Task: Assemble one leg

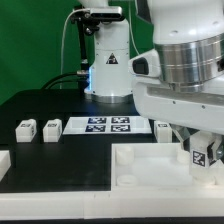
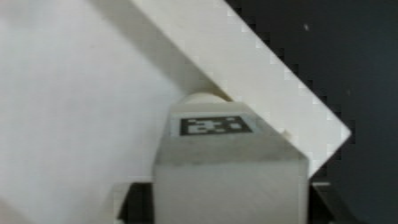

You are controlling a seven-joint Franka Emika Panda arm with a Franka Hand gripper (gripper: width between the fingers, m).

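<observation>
My gripper [image 1: 205,147] is shut on a leg [image 1: 200,156], a small white block with a black-and-white tag. It holds the leg upright over the near corner of the large white tray [image 1: 140,170], at the exterior view's right. In the wrist view the leg [image 2: 217,150] sits between my dark fingers [image 2: 139,200], and its rounded end touches or nearly touches the tray's raised wall [image 2: 249,70]. The gripper [image 2: 222,205] grips the leg's sides. The corner socket itself is hidden by the leg.
The marker board [image 1: 110,126] lies behind the tray. Two loose legs [image 1: 25,128] [image 1: 52,128] lie at its left and another [image 1: 163,127] at its right. A white part [image 1: 4,164] sits at the left edge. A white stand [image 1: 108,60] rises at the back.
</observation>
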